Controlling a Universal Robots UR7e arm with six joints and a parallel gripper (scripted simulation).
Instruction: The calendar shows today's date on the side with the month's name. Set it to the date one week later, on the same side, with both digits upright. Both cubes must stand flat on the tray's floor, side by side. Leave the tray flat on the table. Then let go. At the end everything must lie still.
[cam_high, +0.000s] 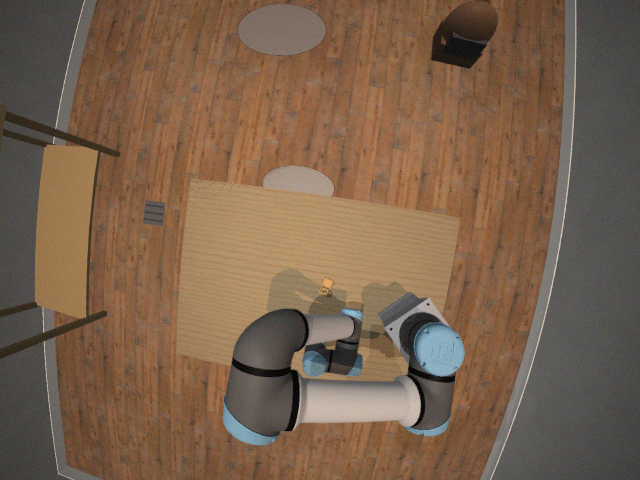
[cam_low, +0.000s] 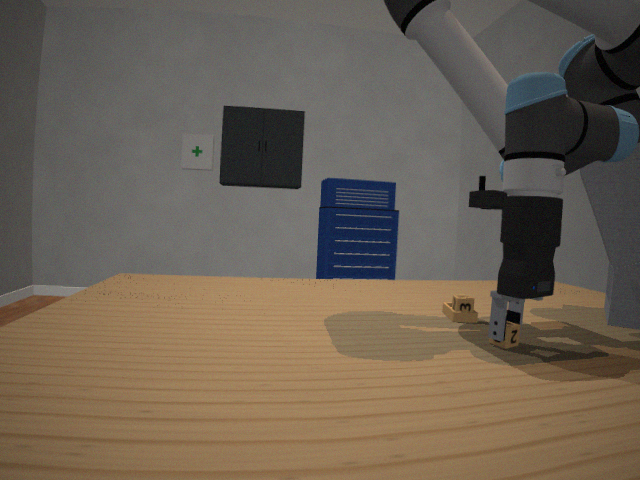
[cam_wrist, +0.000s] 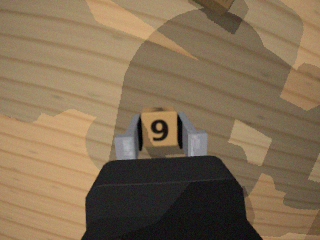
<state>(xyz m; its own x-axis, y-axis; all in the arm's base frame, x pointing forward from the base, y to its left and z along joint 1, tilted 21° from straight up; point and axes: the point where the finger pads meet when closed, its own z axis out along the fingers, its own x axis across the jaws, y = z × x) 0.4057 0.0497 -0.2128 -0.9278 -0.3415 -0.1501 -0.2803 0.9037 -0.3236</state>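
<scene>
Squarely between grey fingers, wooden cube (cam_wrist: 159, 131), woodgrain table (cam_low: 206, 361).

Blue drawer cabinet (cam_low: 356, 229), dark wall cabinet (cam_low: 262, 146), green-cross sign (cam_low: 196, 151).

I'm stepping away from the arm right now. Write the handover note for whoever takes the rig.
Gripper: shut on a number cube, low over the table, outside the tray. The wrist view shows a 9 on the cube's top; the exterior view shows a 2 on its side.
Tray: flat on the table beyond the gripper, holding the other cube, with a 3 facing the exterior camera.
Done: one cube is out of the tray and in hand.
Left: turn the held cube to the needed digit, stand it flat in the tray beside the other cube, check both digits are upright on the month side, release. The month face is not readable here.
</scene>
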